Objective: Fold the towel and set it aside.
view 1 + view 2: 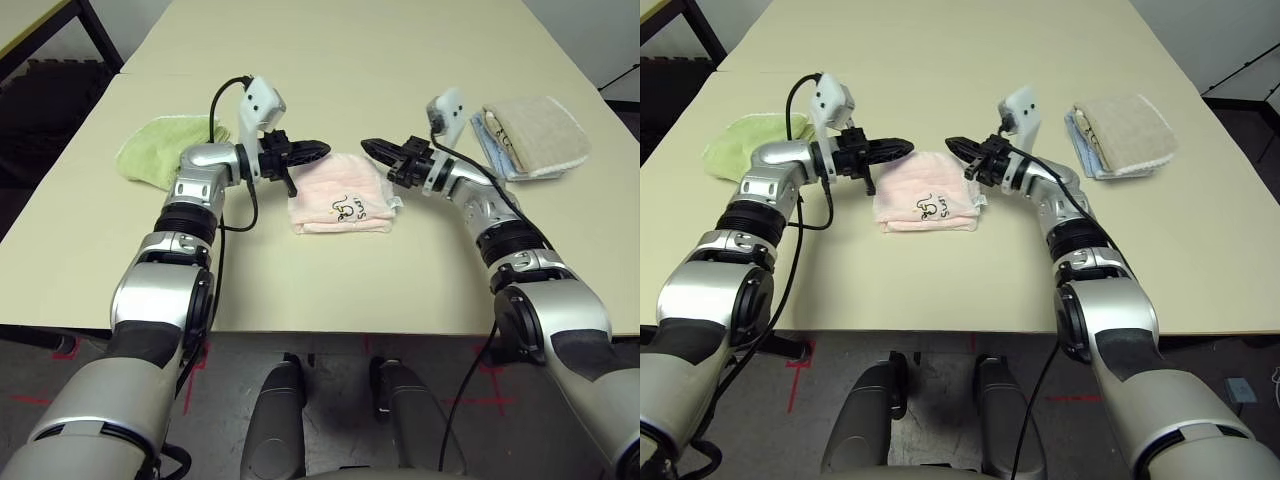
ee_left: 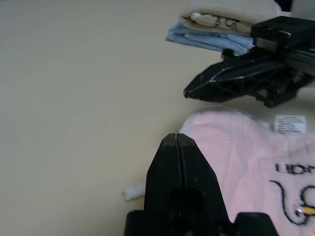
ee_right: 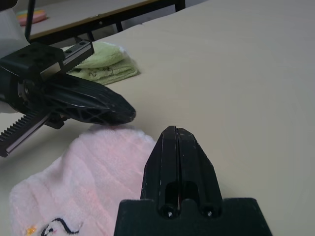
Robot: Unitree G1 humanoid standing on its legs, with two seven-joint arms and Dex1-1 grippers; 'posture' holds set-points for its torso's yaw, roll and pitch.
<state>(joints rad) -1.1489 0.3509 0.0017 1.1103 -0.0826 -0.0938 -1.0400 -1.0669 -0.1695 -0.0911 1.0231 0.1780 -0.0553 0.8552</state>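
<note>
The pink towel (image 1: pixel 342 196) lies folded on the surface; both jaws are pressed together, empty, above its far edge. Next you must grip it and set it aside.

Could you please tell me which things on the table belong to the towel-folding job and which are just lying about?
Belong to the job:
- pink towel, lying folded between the grippers
- left gripper, shut, empty
- right gripper, shut, empty

Just lying about:
- green folded towel, to the robot's left
- beige-and-blue folded towels, to its right
</note>
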